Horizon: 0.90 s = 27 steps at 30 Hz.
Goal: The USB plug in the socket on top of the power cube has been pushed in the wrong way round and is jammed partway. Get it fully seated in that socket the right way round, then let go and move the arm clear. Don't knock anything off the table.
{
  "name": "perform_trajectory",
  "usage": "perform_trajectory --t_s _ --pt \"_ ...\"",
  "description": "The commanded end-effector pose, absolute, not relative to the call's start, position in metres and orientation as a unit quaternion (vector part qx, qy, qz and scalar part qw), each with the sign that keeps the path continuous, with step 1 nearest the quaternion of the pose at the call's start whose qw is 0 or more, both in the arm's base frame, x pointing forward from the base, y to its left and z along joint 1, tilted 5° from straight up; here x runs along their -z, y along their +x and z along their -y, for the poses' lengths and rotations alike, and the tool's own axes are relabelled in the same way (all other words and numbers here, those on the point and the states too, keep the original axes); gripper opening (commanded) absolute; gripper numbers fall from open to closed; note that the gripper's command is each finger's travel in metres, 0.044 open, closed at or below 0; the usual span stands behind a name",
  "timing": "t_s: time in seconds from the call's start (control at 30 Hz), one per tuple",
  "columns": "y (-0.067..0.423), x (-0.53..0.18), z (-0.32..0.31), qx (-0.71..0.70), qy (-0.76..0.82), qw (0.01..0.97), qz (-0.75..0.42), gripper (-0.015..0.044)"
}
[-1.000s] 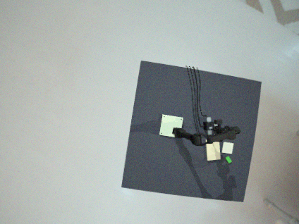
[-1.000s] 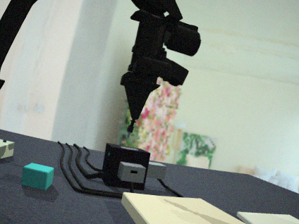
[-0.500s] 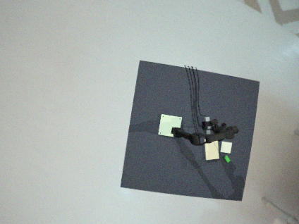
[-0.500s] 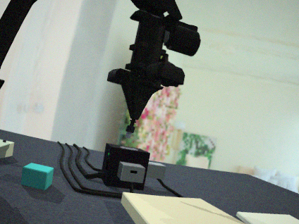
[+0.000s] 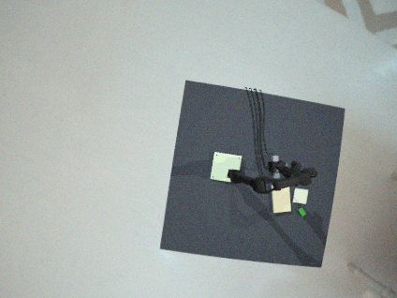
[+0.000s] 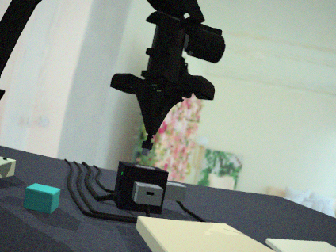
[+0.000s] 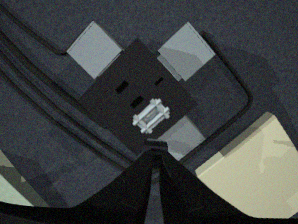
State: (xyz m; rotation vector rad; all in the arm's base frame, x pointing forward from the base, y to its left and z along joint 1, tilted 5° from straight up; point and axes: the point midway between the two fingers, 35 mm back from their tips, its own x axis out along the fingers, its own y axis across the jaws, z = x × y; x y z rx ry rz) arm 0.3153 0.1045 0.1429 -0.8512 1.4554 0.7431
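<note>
Dark tabletop (image 5: 211, 122): gripper (image 6: 147, 147) clamped on USB plug (image 6: 146, 151), hanging clear directly above power cube (image 6: 128, 186) top socket.

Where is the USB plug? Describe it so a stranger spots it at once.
On the dark table stands a black power cube. Directly above it the gripper pinches a tiny grey plug. Unlike the larger grey blocks on the cube's sides, it hangs in the air.
</note>
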Motion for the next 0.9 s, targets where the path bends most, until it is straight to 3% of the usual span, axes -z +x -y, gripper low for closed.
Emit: perform_trajectory --t_s 0.0,0.87 --pt "0.3155 -0.1429 -0.1046 -0.353 -0.398 0.586 -0.611 0.0000" --pt "0.3155 -0.1428 -0.1046 -0.537 -0.571 0.419 -0.459 0.0000"
